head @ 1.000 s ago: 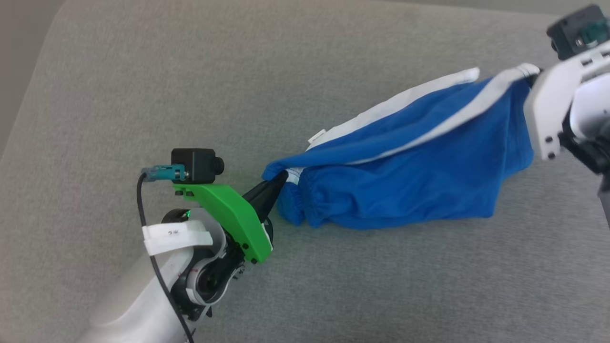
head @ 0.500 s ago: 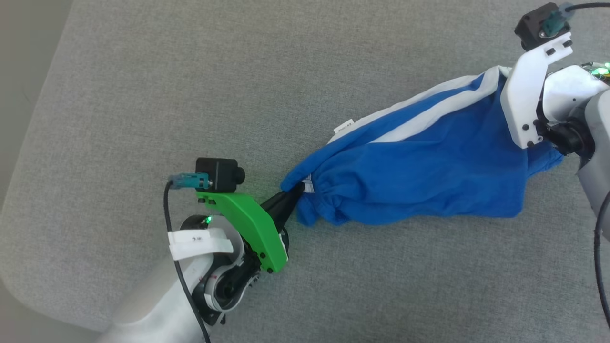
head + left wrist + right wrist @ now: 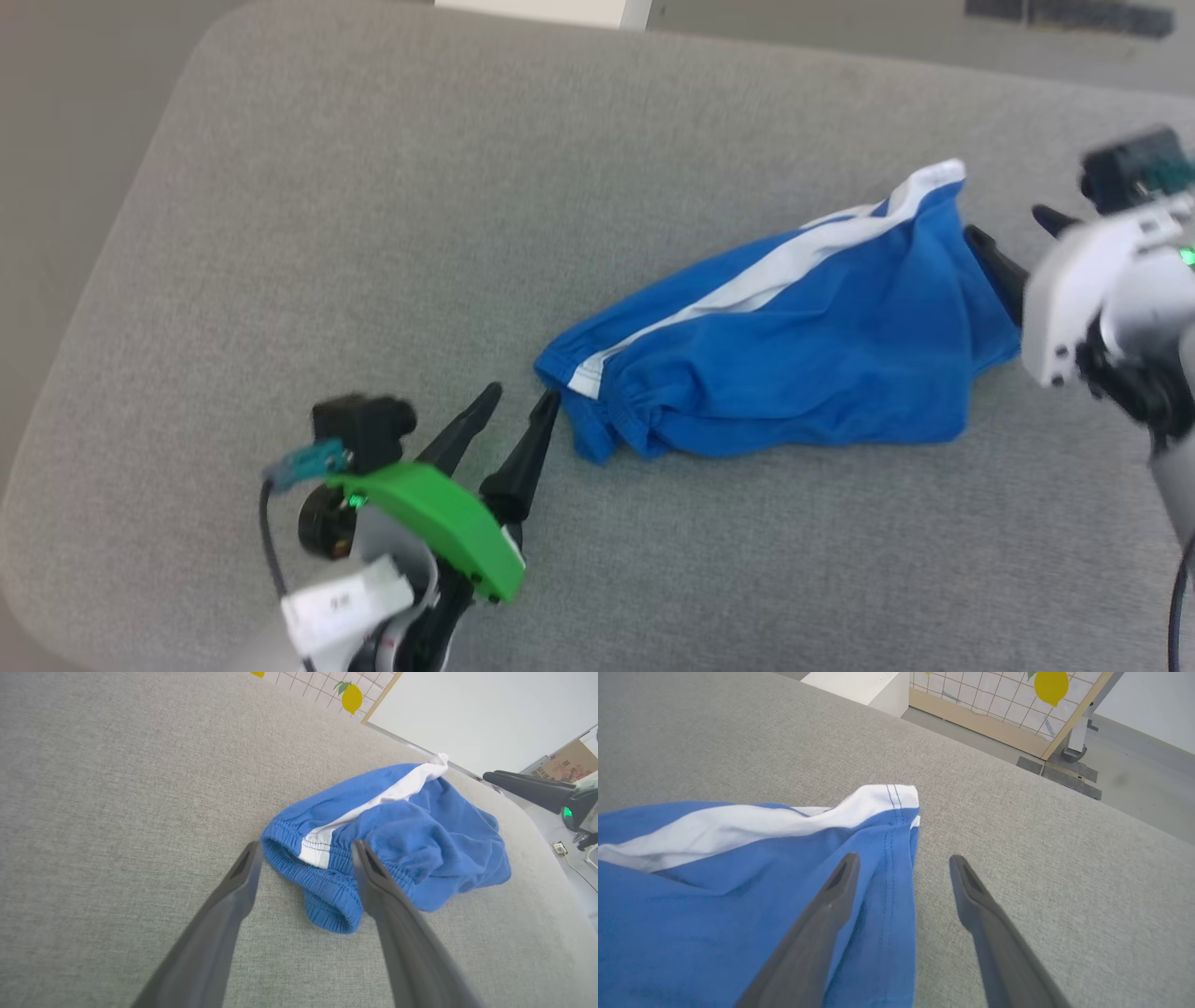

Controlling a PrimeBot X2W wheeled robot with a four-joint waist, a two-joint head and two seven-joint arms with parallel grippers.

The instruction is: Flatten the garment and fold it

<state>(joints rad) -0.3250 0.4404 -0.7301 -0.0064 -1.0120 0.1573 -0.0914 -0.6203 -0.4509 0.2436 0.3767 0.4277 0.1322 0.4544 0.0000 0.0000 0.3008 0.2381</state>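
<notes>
The garment (image 3: 794, 373) lies stretched but rumpled (no fold yet); left tool (image 3: 522, 392) by its waistband, right tool (image 3: 1013, 226) by its hem, both gaping, empty.

The left pincer (image 3: 524, 392) and right pincer (image 3: 1006, 222) gape (fingers spread wide).

- No text, number or brand is reading clearly anywhere.
- The white tag (image 3: 344, 604) at the near left is carrying a small dark mark, too blurred to read.
- The white box (image 3: 859, 685) at the far side is showing faint grey lettering, too small to make out.
- The brown carton (image 3: 569, 760) at the far right is bearing a pinkish print that is illegible.
- The grid panel (image 3: 994, 701) is displaying a yellow lemon picture (image 3: 1052, 686).
</notes>
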